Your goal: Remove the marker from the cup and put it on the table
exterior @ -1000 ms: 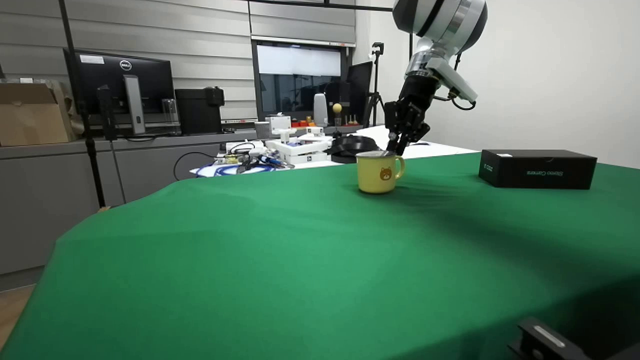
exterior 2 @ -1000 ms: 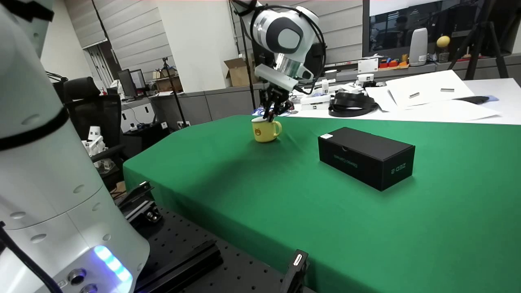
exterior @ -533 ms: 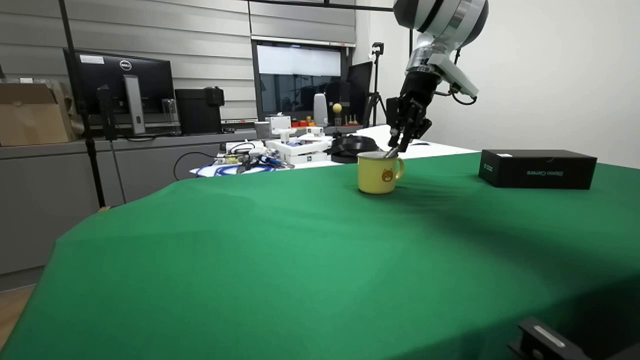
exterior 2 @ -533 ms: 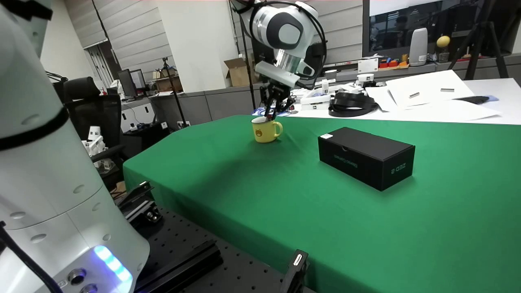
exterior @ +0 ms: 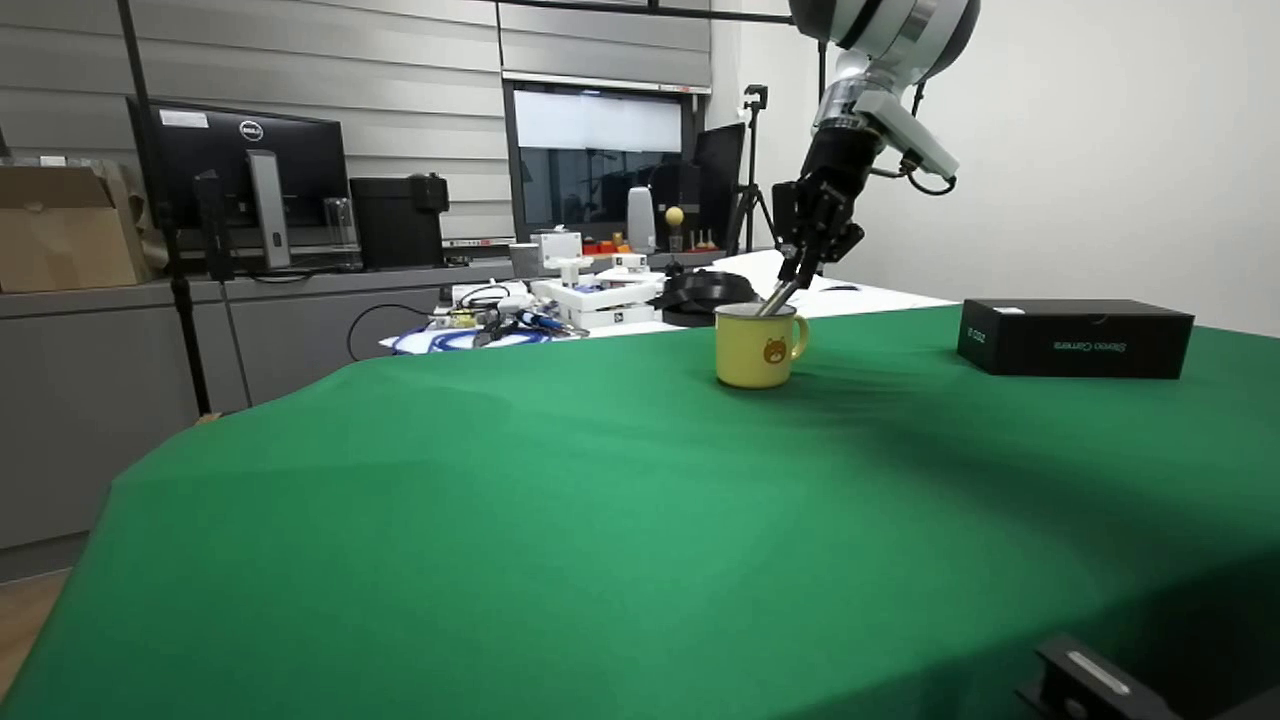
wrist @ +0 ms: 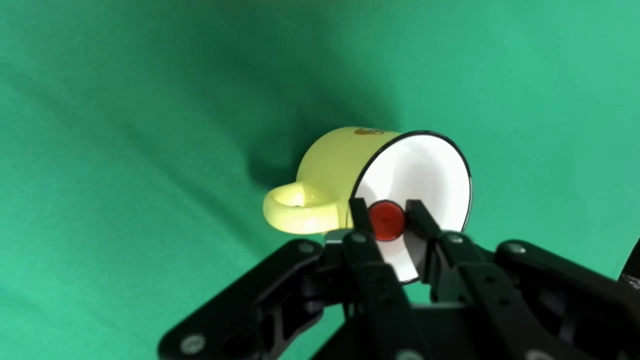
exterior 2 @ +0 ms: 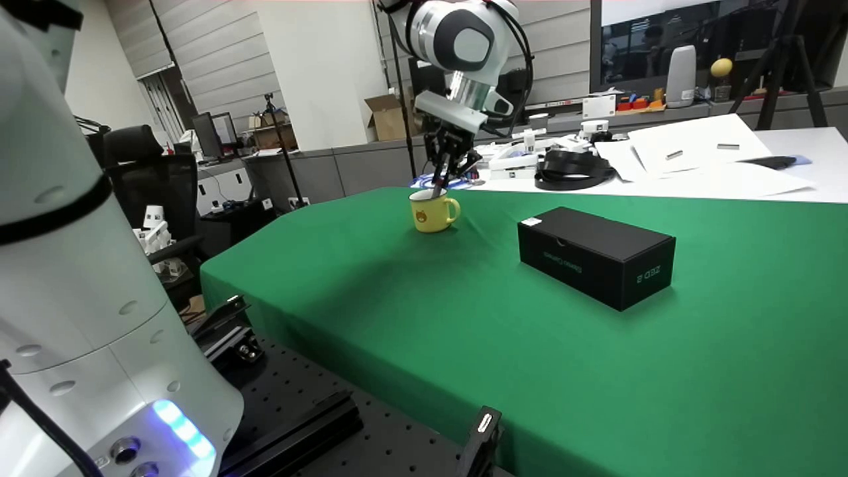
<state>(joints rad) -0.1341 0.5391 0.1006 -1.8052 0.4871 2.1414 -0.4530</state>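
Observation:
The yellow cup (exterior: pixel 752 352) stands upright on the green table (exterior: pixel 520 500) in both exterior views (exterior 2: pixel 428 215), with a bear mark on its front. In the wrist view the cup (wrist: pixel 330 160) shows its white inside and its handle. My gripper (wrist: pixel 386 212) is above the cup's mouth, its two fingertips closed on either side of the marker's red end (wrist: pixel 386 221). In an exterior view the marker (exterior: pixel 777 298) shows as a tilted greyish stick between the fingertips and the cup rim. Its lower end is hidden inside the cup.
A black box (exterior: pixel 1090 340) lies on the table beyond the cup's handle side, also in an exterior view (exterior 2: pixel 596 258). Behind the table is a white desk with papers (exterior 2: pixel 702 149), a black coil (exterior 2: pixel 575 170) and clutter. The robot base (exterior 2: pixel 99 298) stands at the table's edge.
My gripper has risen a little above the cup, and more of the marker shows between the fingertips and the rim. The cup has stayed in nearly the same place.

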